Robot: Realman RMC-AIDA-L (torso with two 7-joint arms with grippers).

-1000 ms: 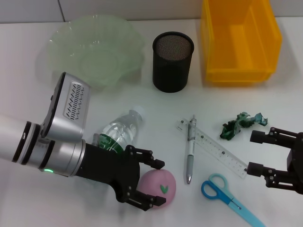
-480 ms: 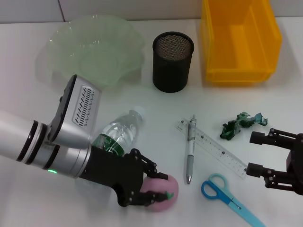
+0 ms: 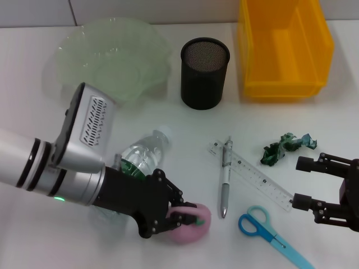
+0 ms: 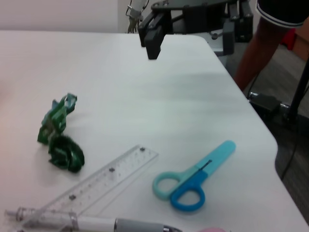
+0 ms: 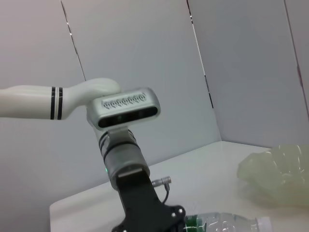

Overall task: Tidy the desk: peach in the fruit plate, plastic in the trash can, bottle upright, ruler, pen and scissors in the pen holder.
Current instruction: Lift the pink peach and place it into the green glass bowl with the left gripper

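My head camera looks steeply down on the desk (image 3: 168, 120). My left wrist camera sits low, facing across the scissors (image 4: 190, 175), which the head view places at 5 o'clock. My right wrist camera looks level toward the bottle (image 5: 227, 223), also in the head view.

- A white table (image 3: 168, 129) carries everything.
- Far side: pale green fruit plate (image 3: 112, 56), black mesh pen holder (image 3: 205, 73), yellow bin (image 3: 283, 50).
- Nearer: a lying bottle (image 3: 143, 157), pink peach (image 3: 190, 224), pen (image 3: 225, 176) across the ruler (image 3: 252, 175), crumpled green plastic (image 3: 283, 148), blue scissors (image 3: 269, 232).
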